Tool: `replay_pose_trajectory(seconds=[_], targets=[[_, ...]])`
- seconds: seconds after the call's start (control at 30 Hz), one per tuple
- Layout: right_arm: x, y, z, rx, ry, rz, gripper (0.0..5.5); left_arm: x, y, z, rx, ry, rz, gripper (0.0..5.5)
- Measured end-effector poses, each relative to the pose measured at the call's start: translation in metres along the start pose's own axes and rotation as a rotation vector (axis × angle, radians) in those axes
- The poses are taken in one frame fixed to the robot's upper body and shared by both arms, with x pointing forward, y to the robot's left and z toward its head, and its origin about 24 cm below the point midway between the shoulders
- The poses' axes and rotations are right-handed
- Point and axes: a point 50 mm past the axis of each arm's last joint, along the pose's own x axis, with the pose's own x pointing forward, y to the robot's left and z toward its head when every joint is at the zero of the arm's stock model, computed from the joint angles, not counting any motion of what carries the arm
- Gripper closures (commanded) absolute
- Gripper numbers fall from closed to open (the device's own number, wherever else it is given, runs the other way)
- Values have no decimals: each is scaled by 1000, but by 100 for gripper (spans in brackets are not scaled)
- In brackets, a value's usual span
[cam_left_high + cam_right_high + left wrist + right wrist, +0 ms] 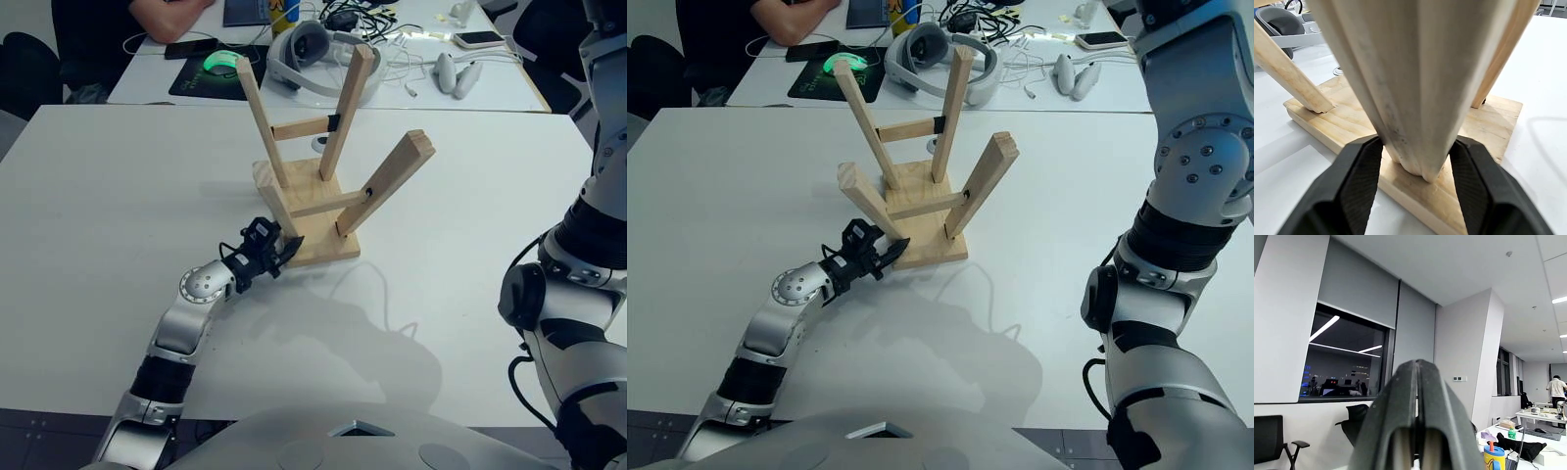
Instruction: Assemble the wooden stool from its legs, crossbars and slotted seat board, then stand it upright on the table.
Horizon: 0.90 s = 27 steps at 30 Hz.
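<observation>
The wooden stool (323, 186) lies upside down in the middle of the white table (108, 245). Its seat board (328, 250) is flat on the table and its legs slant upward, joined by crossbars (302, 127). My left gripper (281, 249) is at the board's near left corner, shut on the base of the near left leg (865, 201). In the left wrist view the black fingers (1359, 191) press both sides of that leg (1405, 83), just above the board (1488, 122). My right gripper (1418, 431) is raised high off the table, fingers pressed together, holding nothing.
My right arm (588, 245) stands at the table's right edge. A second table behind holds a white headset (304, 49), controllers (456, 73), a phone (478, 39), a green-lit mouse (220, 64) and cables. Bare table surface lies left of and in front of the stool.
</observation>
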Motion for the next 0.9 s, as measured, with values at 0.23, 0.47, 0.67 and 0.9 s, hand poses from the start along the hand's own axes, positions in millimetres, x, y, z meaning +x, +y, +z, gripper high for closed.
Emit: replay_pose_trajectory(seconds=[0.23,0.47,0.67,0.9], targets=[[3,4,-6,-53,9,4,550,0,2,0,1,-1,-2,335],[-10,13,-49,93,248,10,550,1,2,1,4,-7,-4,335],[-65,29,-105,234,588,-39,550,-1,1,-1,-2,1,-5,335],[-15,2,-67,272,220,-141,550,4,0,2,-7,-12,-4,335]])
